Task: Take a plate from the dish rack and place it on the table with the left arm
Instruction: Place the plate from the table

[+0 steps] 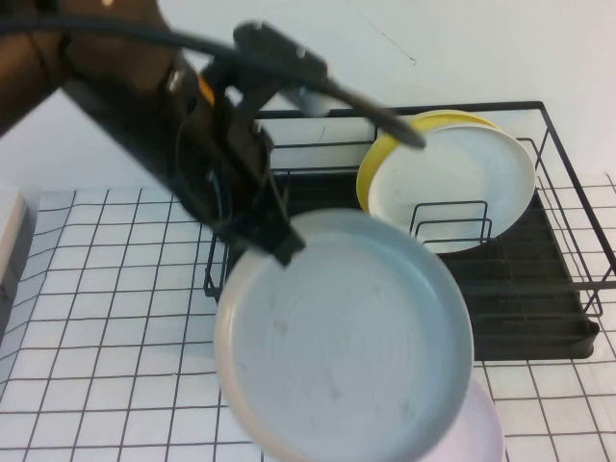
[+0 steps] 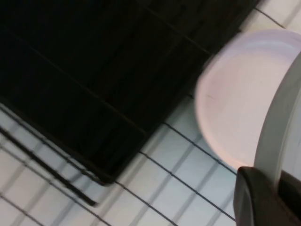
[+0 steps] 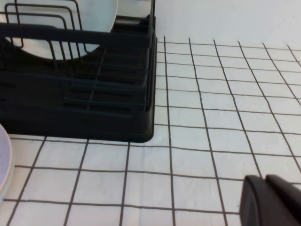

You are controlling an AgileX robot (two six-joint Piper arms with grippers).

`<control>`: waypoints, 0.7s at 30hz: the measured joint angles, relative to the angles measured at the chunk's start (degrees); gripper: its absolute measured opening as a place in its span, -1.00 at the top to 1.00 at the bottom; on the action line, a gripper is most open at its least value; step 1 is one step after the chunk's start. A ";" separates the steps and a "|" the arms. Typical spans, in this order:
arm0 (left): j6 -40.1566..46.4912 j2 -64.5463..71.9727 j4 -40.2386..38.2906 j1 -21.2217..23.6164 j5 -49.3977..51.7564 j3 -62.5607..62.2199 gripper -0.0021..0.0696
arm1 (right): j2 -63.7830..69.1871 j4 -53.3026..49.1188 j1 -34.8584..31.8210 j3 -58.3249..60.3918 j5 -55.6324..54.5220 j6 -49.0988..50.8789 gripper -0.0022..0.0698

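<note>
My left gripper [image 1: 279, 245] is shut on the rim of the pale grey-blue plate [image 1: 346, 337]. It holds the plate tilted in the air over the table [image 1: 96, 289], just in front of the black dish rack [image 1: 539, 308]. In the left wrist view my left gripper [image 2: 277, 176] clamps the plate's rim [image 2: 277, 122] between its dark fingers [image 2: 254, 197]. My right gripper [image 3: 270, 200] is out of the high view. In the right wrist view it hangs low over the tiled table [image 3: 211, 117], to the right of the rack [image 3: 94, 108], shut and empty.
A white plate [image 1: 462, 183] and a yellow plate [image 1: 377, 159] behind it stand in the rack's dividers. A pale pink plate [image 1: 486, 428] lies on the table below the held plate. It also shows in the left wrist view [image 2: 230, 99].
</note>
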 joint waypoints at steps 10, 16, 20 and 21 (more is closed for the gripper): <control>0.97 -5.18 -12.77 0.00 -20.88 29.06 0.94 | 0.00 0.00 0.00 0.00 0.00 0.00 0.95; 1.21 -1.87 -16.11 0.00 -28.41 31.03 0.94 | 0.00 0.00 0.00 0.00 0.00 0.00 0.95; 1.32 2.41 -17.43 0.00 -29.34 31.03 0.94 | 0.00 0.00 0.00 0.00 0.00 0.00 0.95; 1.42 3.58 -17.71 0.00 -29.78 31.03 0.94 | 0.00 0.00 0.00 0.00 0.00 0.00 0.95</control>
